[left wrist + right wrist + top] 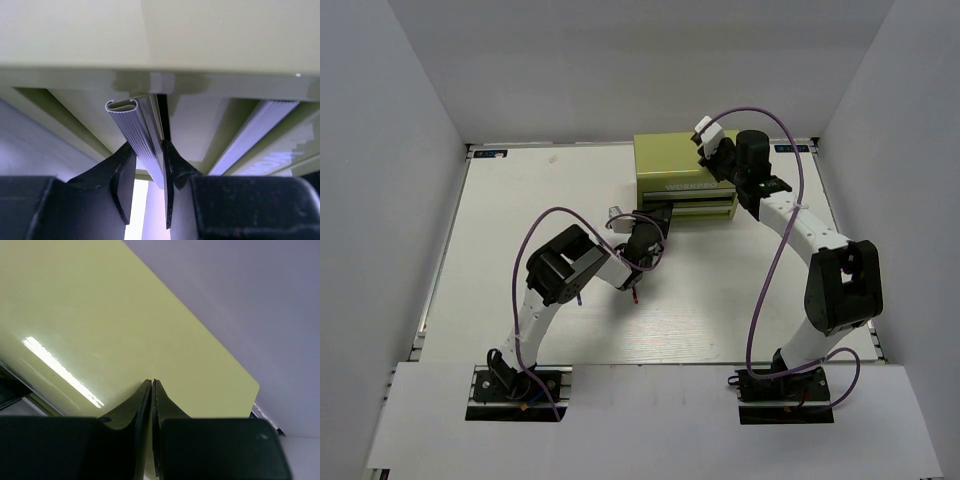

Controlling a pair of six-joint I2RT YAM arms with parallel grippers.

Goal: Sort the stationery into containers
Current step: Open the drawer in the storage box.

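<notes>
On the table [520,210], under the L forearm [612,268], lies a thin dark-red pen [636,293]. Just past it the L gripper [148,146] is clamped on the ribbed grey drawer handle [131,127] of the olive drawer chest [668,158], near the far edge. Further R, the R gripper [152,384] sits pinched shut & empty on the chest's top. Looks like the drawer-opening step; next prob. needs a straight pull toward the near edge while the R gripper pins the chest.

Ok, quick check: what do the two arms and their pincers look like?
Both the left arm and right arm have white links with black joint housings, and a purple cable loops along each. The left pincer and right pincer have matte black, tapering fingers.
</notes>
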